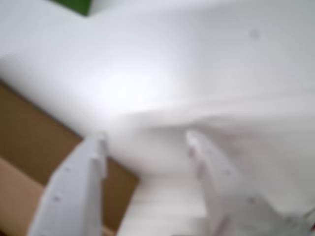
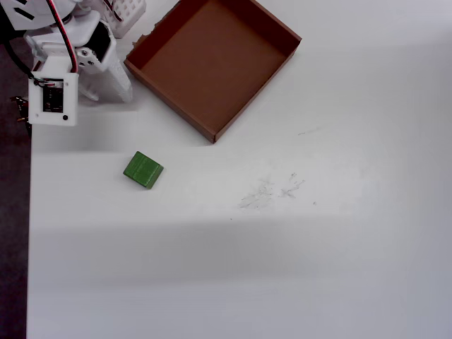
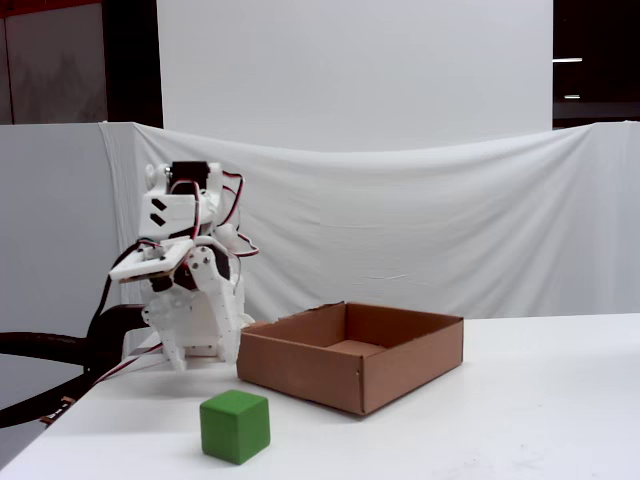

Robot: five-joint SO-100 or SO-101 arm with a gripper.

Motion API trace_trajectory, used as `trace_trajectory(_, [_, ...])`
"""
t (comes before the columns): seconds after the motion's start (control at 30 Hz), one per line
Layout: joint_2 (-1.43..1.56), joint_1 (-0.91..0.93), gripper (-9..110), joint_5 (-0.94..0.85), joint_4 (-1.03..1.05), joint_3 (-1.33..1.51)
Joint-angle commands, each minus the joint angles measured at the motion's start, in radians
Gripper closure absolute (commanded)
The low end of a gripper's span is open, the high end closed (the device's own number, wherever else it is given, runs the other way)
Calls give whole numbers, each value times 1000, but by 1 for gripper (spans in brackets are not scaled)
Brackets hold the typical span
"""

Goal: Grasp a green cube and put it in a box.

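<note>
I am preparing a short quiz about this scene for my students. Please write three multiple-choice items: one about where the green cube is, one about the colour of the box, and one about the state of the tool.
1. Where is the green cube?
A. Inside the box
B. On the white table, outside the box
C. Between the fingers of the tool

2. What colour is the box?
A. Brown
B. Blue
C. Black

3. What is the state of the tool?
A. Shut on the cube
B. Open and holding nothing
C. Resting on the floor of the box

Answers:
1. B: the overhead view shows the cube on the table, apart from the box.
2. A: the overhead and fixed views both show brown cardboard.
3. B: the wrist view shows the two fingers apart with only bare table between them.
</note>
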Motion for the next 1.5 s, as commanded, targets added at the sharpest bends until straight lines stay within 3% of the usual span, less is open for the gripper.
trace_trajectory(0.0, [5, -3, 79, 8, -5, -5])
trace_trajectory(0.2, [-115, -2, 74, 69, -87, -46])
trace_trajectory(0.57, [-796, 112, 71, 494, -307, -634])
trace_trajectory(0.8, [-1092, 104, 68, 614, -376, -867])
trace_trajectory(1.47, [-1390, -143, 60, 848, -308, -913])
